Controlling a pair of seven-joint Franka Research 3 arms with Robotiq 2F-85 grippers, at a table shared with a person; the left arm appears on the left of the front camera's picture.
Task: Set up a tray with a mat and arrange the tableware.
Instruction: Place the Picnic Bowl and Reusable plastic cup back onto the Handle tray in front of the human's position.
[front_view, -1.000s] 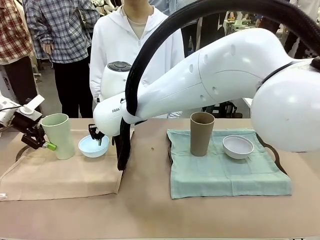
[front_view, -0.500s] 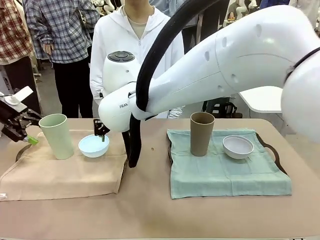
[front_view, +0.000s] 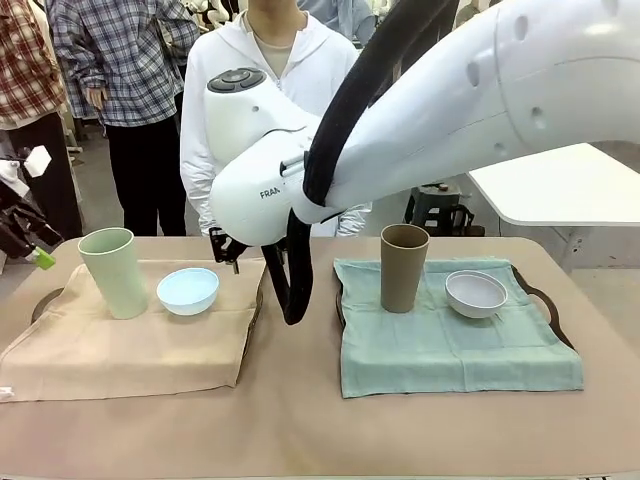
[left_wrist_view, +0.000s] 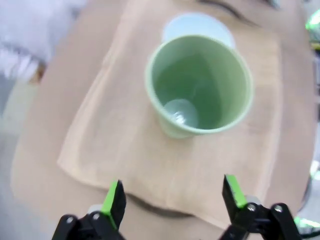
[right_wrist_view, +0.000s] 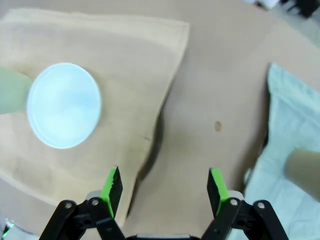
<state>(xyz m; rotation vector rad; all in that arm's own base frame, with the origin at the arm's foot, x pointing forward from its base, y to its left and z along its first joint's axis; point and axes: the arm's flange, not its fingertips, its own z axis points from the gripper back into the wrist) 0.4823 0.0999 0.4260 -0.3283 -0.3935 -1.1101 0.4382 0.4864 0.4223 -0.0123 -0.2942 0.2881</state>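
Fingers (left_wrist_view: 116, 202) spread — tan table (front_view: 290, 400), onlookers (front_view: 120, 60) behind.

The front view looks down at a slant across the table (front_view: 290, 420) toward the person; the left wrist view peers steeply down, close over the green cup (left_wrist_view: 200, 85); the right wrist view shares its beige mat (right_wrist_view: 135, 70)

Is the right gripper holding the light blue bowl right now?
No, the right gripper stands open and empty above the table, while the light blue bowl sits apart on the beige mat.
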